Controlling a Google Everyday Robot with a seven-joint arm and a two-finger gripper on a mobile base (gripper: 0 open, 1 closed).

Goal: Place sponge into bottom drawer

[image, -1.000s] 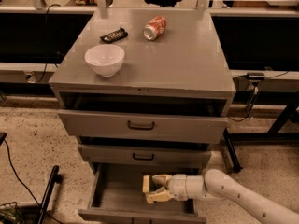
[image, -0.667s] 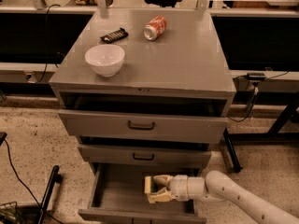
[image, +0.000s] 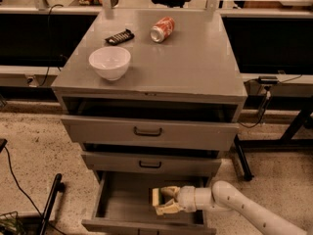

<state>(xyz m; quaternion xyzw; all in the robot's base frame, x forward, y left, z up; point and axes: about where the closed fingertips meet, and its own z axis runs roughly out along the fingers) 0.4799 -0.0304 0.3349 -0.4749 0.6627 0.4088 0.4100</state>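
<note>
Speckled beige flooring (image: 34, 146) surrounds a grey metal cabinet (image: 230, 106) seen from above and in front, with dark shelving and cables behind it. On the cabinet's flat grey worktop (image: 195, 62) a white bowl (image: 110, 61) stands near the front left corner. Farther back lie a small black wrapped bar (image: 120, 36) and, just to its right, a red and silver drinks can (image: 162, 29) on its side. Two upper drawers with black handles sit below, the top drawer (image: 98, 130) and the middle drawer (image: 107, 162), each pulled out a little. Under them the bottom drawer (image: 122, 207) is pulled out the farthest, showing a shallow grey tray. A white robot arm (image: 244, 209) reaches in from the lower right corner and ends in a tool (image: 158, 201) with pale tan fingers (image: 168, 190) pointing left, inside the right half of that drawer. The tool is closed around the sponge (image: 154, 198), which stands on edge between the fingertips, its pale yellow face turned left. The sponge is within the drawer's walls; whether it touches the drawer floor cannot be told. A black cable (image: 17, 173) and a black rod (image: 51, 204) lie on the floor at the left.
</note>
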